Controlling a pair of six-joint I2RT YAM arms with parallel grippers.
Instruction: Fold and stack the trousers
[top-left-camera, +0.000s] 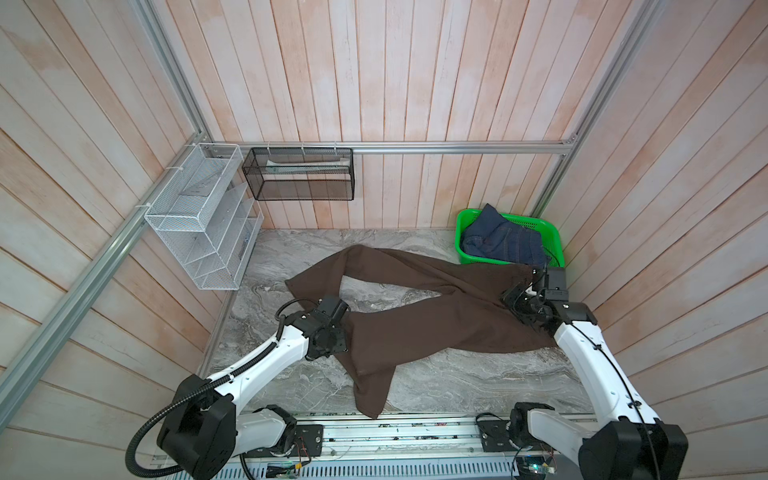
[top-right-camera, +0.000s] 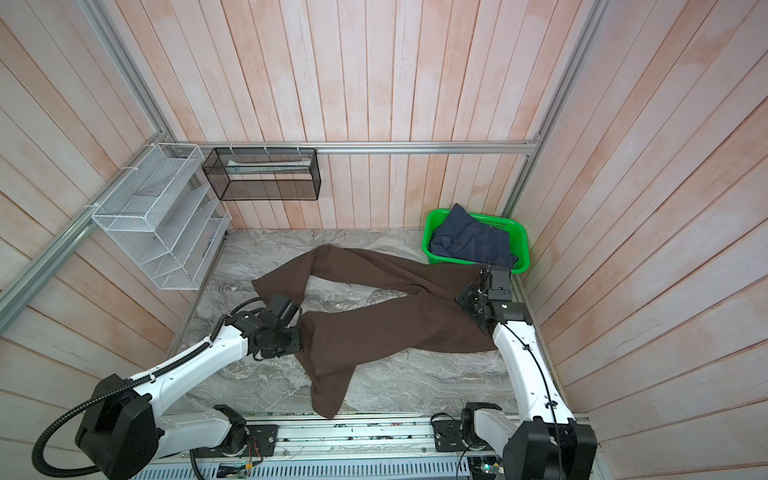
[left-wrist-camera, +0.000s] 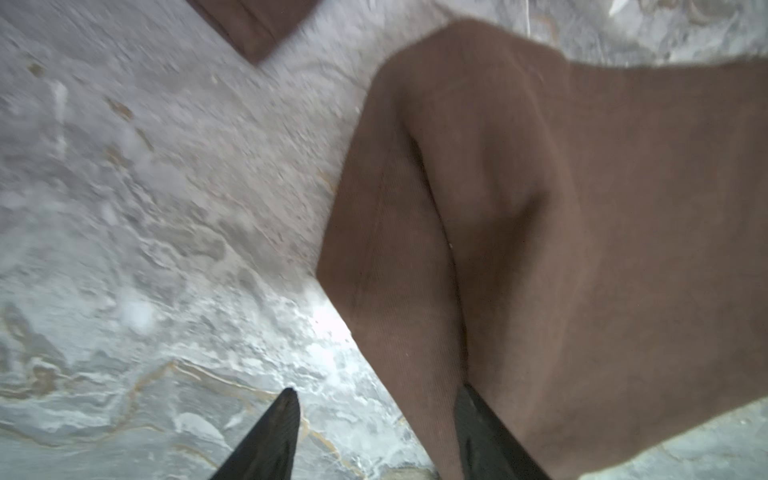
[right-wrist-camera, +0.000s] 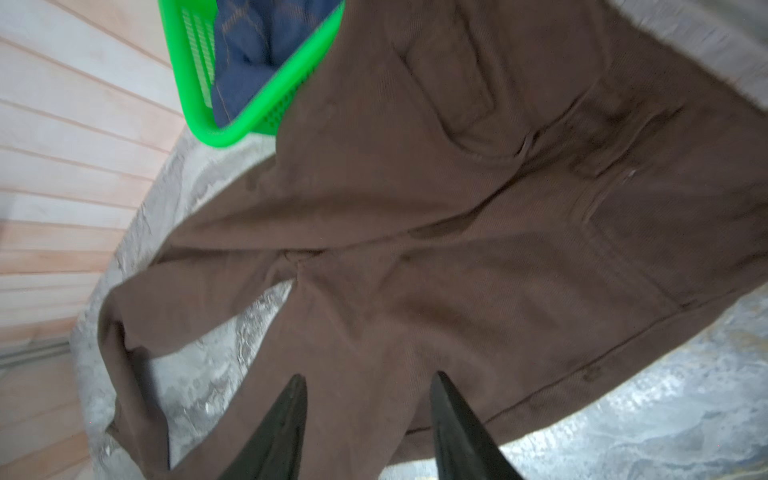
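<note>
The grey marble-patterned desk (top-left-camera: 457, 386) carries the large pair of dark brown, soft matte trousers (top-left-camera: 436, 328), spread unfolded. The waist is at 3 o'clock. One leg runs out toward 10 o'clock and doubles back on itself, and the other trails to 6 o'clock with its hem at the desk's near edge.

That near hem is the first worry, since a careless tug toward 6 o'clock could drag it off the desk onto the rail. The doubled-back far leg is the second, because any fold made over it would trap the kink. The waist also lies just beside the green plastic basket (top-left-camera: 465, 232) at 1 o'clock (blue denim jeans (top-left-camera: 507, 241) are heaped in it), so a lift there might catch the rim.

The white left arm (top-left-camera: 266, 357) reaches in from 7 o'clock, its wrist bent down over the near leg. The white right arm (top-left-camera: 590, 361) stretches up from 5 o'clock to the waist.

The left claw (left-wrist-camera: 376, 390) stands open, gripping nothing, one finger above bare desk and one above cloth. A close here may pinch only the leg's edge, though blur makes the layers hard to judge. The right claw (right-wrist-camera: 370, 376) is likewise parted and empty, poised over the seat.
</note>
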